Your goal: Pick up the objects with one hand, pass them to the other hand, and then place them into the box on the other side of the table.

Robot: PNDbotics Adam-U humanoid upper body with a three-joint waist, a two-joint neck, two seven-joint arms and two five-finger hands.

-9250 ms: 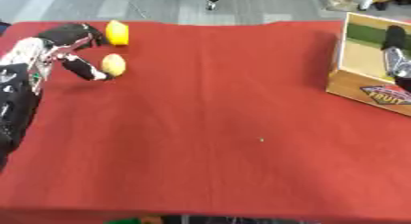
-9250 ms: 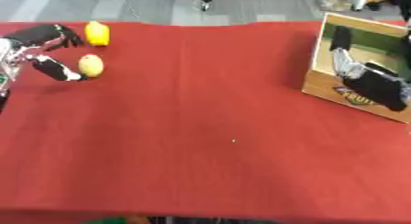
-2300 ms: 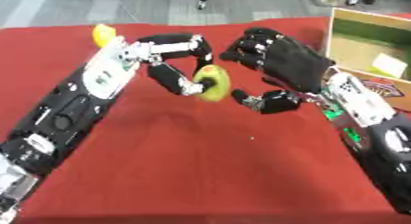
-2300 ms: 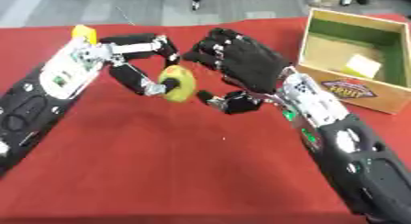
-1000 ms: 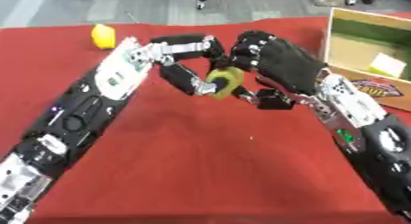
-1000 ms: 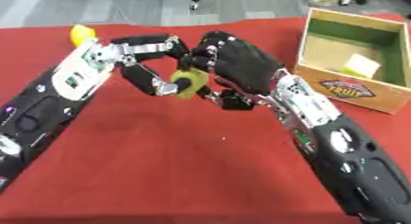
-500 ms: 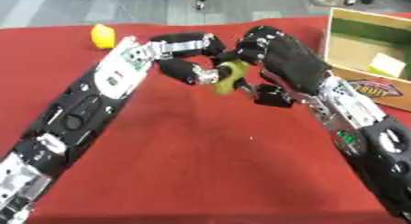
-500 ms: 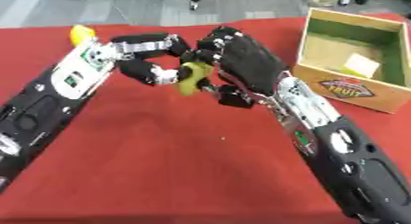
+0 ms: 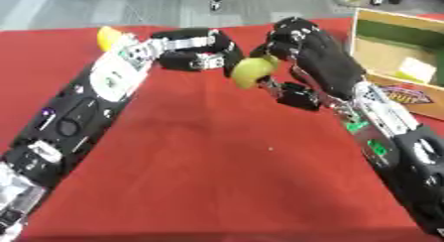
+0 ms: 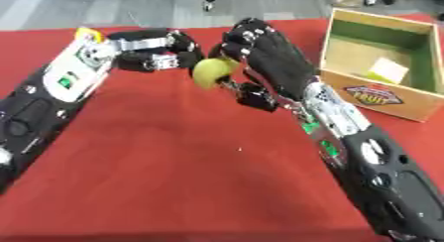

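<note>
A yellow-green round fruit (image 9: 251, 71) hangs above the middle of the red table (image 9: 217, 186), held by my right hand as the left lets go. My left hand (image 9: 197, 57) reaches in from the left, its curled fingers still against the fruit's left side. From the right, my right hand (image 9: 316, 67) has its fingers curled over the top of the fruit and its thumb underneath. The wooden box (image 10: 381, 94) stands at the far right with a pale yellow-green piece (image 10: 388, 69) inside.
A second yellow fruit (image 9: 107, 36) lies on the cloth at the far left, partly behind my left forearm. The grey floor lies beyond the table's far edge.
My left hand has started to let go of the fruit. My right hand's fingers have curled further over it, and the fruit sits a little higher and nearer the right palm.
</note>
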